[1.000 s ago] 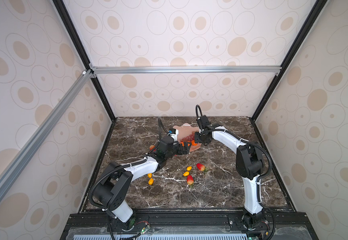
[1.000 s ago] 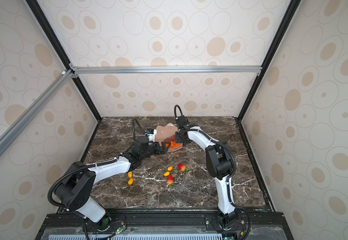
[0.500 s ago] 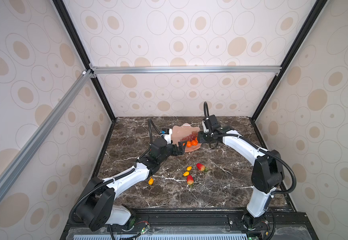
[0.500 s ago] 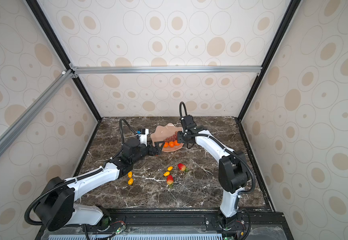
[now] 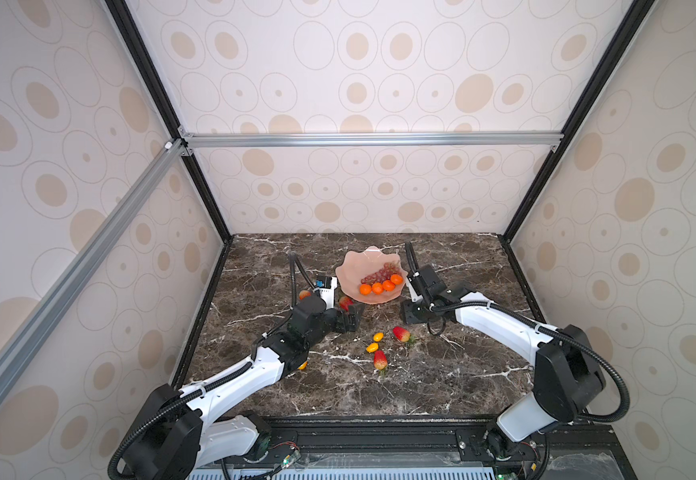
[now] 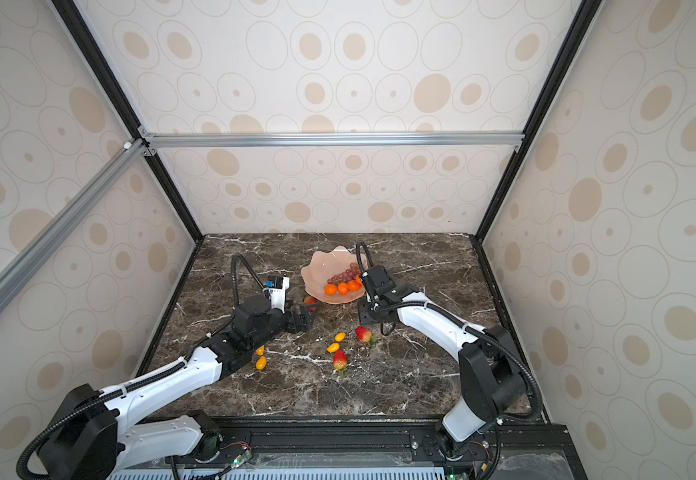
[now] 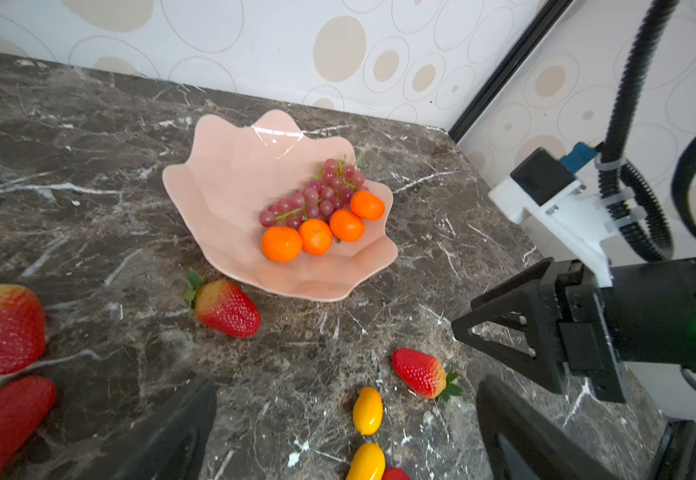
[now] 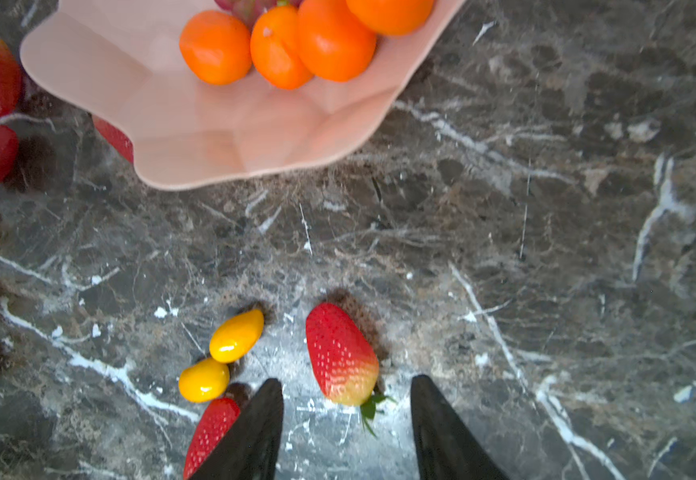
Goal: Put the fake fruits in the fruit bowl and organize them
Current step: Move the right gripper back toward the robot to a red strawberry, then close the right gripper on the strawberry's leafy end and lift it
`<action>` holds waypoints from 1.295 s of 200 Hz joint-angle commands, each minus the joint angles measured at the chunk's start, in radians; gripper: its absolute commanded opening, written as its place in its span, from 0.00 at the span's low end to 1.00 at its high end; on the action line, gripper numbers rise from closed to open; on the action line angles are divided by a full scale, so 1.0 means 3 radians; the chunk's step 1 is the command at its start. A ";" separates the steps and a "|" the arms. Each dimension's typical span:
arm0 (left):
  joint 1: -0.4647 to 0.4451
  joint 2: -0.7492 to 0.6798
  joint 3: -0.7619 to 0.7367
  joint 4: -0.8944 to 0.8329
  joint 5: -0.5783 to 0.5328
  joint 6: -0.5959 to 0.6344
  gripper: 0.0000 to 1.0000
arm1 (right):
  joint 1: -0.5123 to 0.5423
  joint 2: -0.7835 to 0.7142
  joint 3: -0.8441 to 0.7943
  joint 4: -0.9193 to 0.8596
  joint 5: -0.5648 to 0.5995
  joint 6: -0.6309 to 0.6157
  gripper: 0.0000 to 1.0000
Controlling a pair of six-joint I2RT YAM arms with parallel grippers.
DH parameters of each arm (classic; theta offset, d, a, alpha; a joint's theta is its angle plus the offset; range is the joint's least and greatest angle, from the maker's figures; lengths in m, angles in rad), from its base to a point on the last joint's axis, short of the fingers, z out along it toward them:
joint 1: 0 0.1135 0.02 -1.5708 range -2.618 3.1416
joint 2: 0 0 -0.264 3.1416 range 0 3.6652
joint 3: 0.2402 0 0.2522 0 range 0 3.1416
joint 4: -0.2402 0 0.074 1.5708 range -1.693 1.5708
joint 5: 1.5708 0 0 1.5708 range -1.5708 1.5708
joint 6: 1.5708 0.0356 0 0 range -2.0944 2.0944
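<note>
Fake fruits (image 5: 378, 336): we line up on a strawberry (image 8: 340, 353), right gripper (image 8: 347, 380) half-open, left gripper (image 5: 353, 318) wide; next, lower and close.

Two high stereo views, two wrist close-ups, one marble bench (image 5: 338, 386).
Both top views look steeply down from above the front edge, the whole bench low in frame. The left wrist camera looks obliquely across at the fruit bowl (image 7: 230, 174) from nearby; the right wrist camera looks nearly straight down, closer, sharing the bowl's rim and several strawberries (image 8: 340, 353).
</note>
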 commanded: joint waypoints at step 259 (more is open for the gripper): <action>-0.0797 -0.0841 -0.1070 -0.0125 -0.0079 -0.0315 0.98 | 0.1651 -0.0204 -0.1006 0.0592 0.0286 0.1194 0.47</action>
